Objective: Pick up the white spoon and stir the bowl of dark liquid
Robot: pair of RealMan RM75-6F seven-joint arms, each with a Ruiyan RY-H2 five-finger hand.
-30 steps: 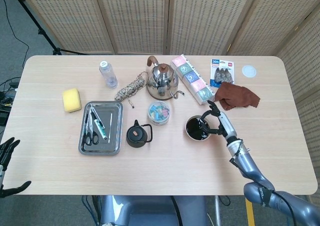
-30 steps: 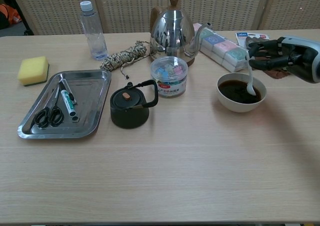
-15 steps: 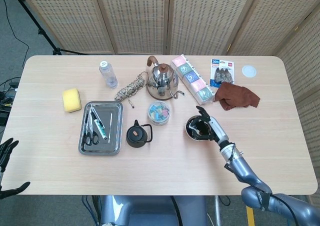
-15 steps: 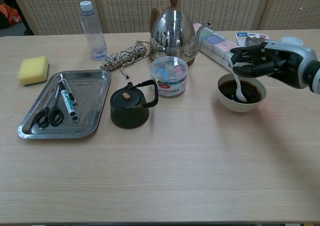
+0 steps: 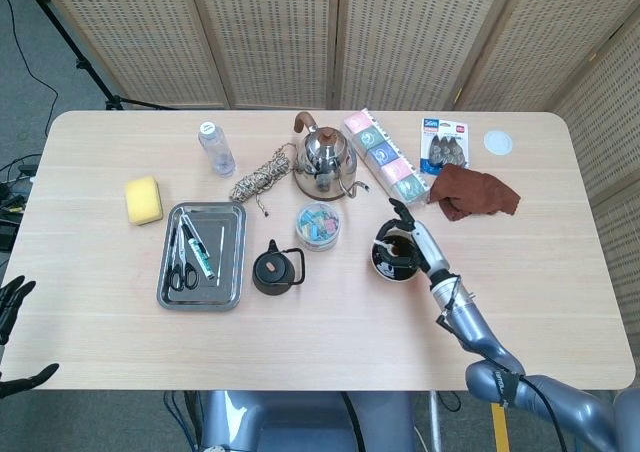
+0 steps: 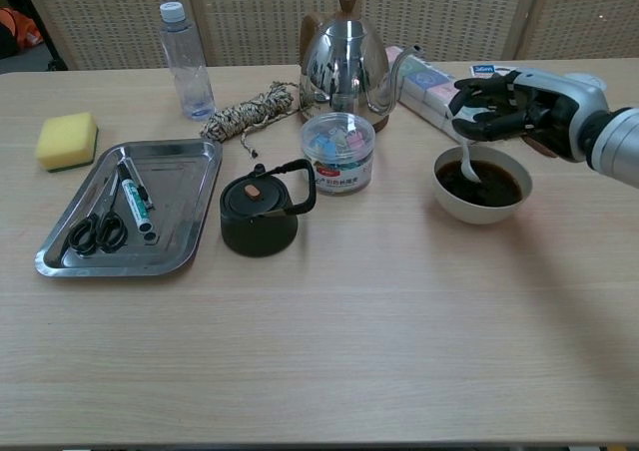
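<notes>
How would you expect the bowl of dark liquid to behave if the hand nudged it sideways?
The bowl looks fairly full, so a sharp push would probably slop liquid over its rim. Its wide, low shape suggests it would slide on the smooth table rather than tip. It looks ceramic, so likely fragile if dropped.

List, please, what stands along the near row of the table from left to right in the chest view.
Metal tray → black teapot → jar of clips → bowl of dark liquid, where the right hand holds the white spoon.
</notes>
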